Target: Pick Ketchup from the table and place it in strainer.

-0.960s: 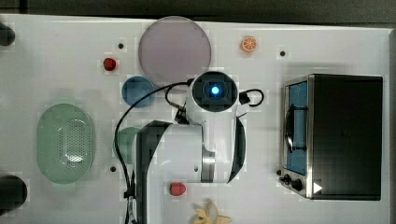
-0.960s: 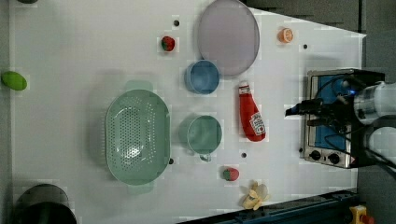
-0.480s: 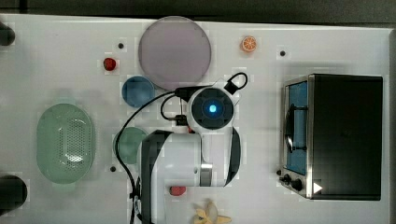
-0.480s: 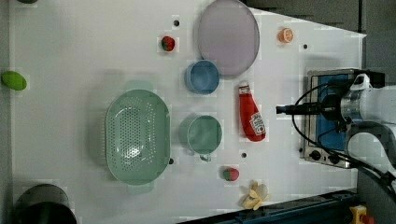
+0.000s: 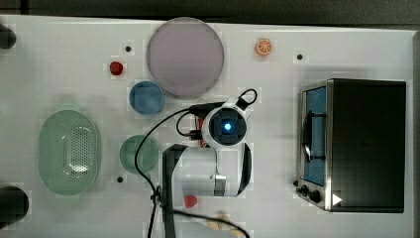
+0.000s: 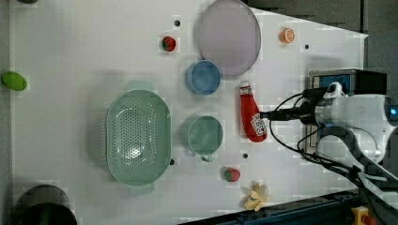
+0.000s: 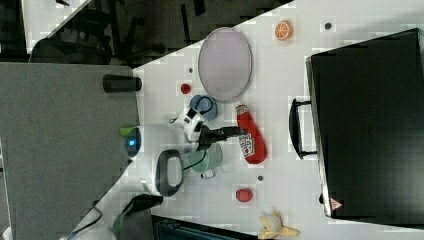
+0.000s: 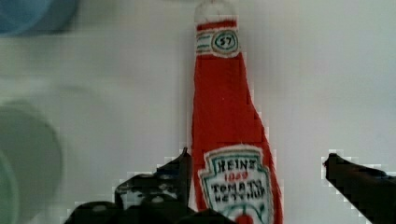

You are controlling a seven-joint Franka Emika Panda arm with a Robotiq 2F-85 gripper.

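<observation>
While the arm sat farther toward the left view's right edge, by the toaster oven (image 6: 347, 79), a moment ago, its fingers (image 8: 280, 182) have now come in over the ketchup (image 6: 251, 117), and in the top view the wrist has slid down. The fingers stand wide apart, 1 dark tip on each side of the bottle's label end in the wrist view, gripping nothing; whether a tip grazes the bottle I cannot tell. The ketchup lies flat on the white surface (image 6: 70, 47), cap toward the purple plate (image 6: 228, 35), between the green cup (image 6: 205, 136) and the oven, well apart from the strainer (image 6: 136, 138), which holds nothing. Counted in the left view: 1 ketchup bottle, 1 strainer, 1 blue cup (image 6: 204, 77), 1 green cup, 1 plate, 2 small red fruits (image 6: 169, 43), 1 orange slice (image 6: 287, 35), 1 banana (image 6: 256, 198), 1 green fruit (image 6: 13, 80) at the left view's left edge.
</observation>
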